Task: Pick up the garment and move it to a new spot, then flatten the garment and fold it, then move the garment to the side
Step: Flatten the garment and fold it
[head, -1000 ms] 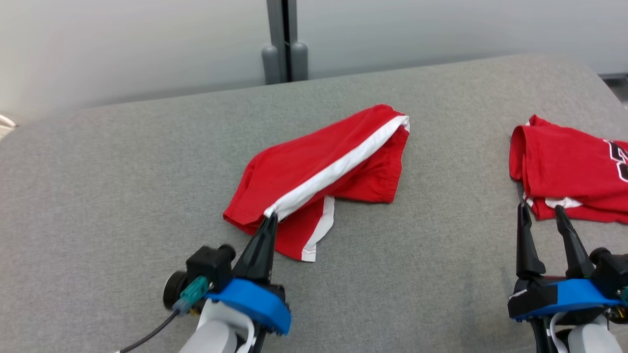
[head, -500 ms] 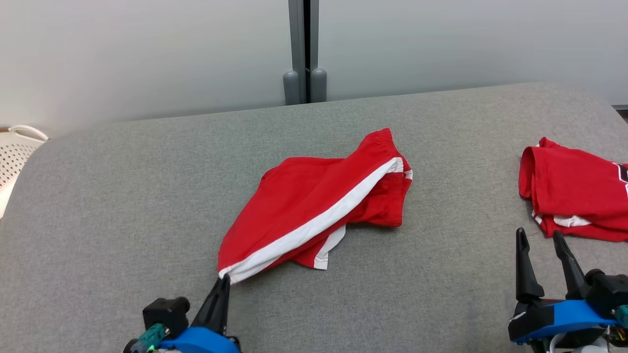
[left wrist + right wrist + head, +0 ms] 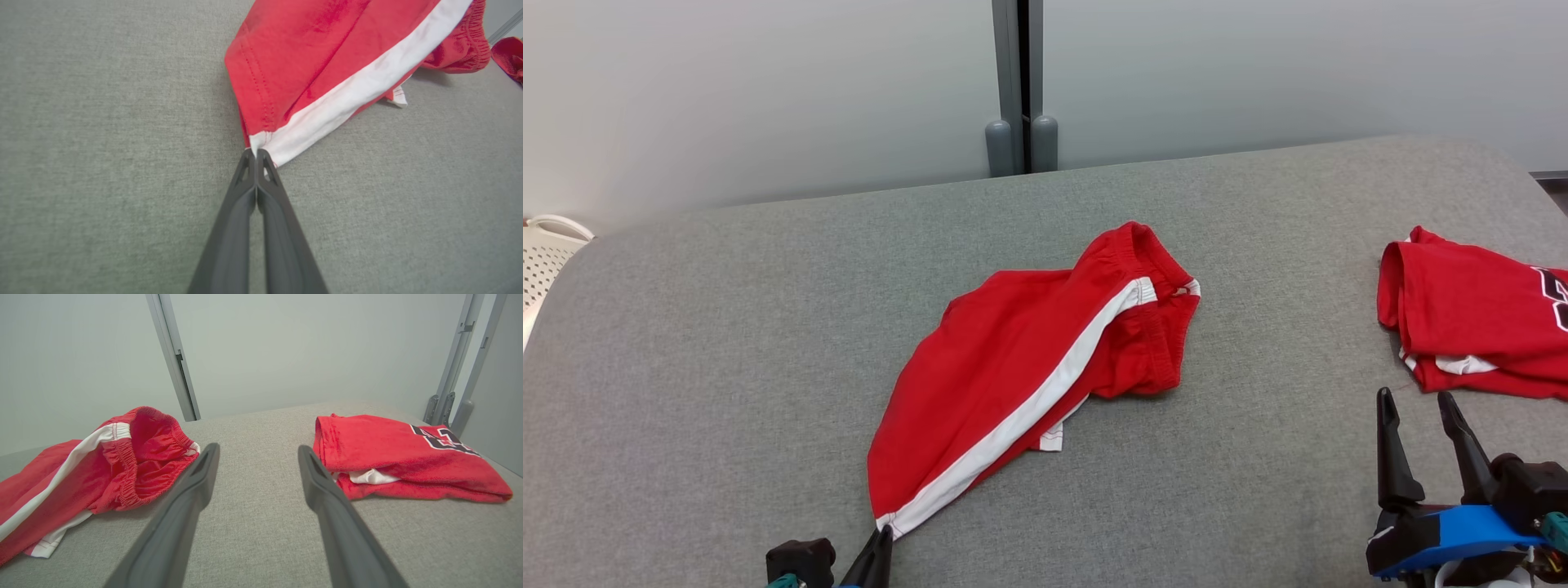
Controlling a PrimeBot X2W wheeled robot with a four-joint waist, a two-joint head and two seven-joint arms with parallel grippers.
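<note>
Head view: garment [image 3: 1029, 359] is lying diagonally on surface [image 3: 727, 327], long axis running away from left end effector [image 3: 882, 535], which is pinching its near corner. Left wrist view: left end effector [image 3: 256, 152] is clamping garment [image 3: 327, 53] at white-stripe hem. Right wrist view: right end effector [image 3: 258, 448] is gaping empty, right of garment [image 3: 135, 457].

Bright, even, diffuse light falls from above, and the grey padded surface [image 3: 727, 327] looks matte and evenly lit. The red shorts [image 3: 1013, 351] cast a thin, soft shadow along their near right edge. The head view is sharp, with haze at the far left. In the right wrist view the wall posts [image 3: 173, 355] lean outward, and the fingers of the right gripper [image 3: 257, 448] blur near the lens.
</note>
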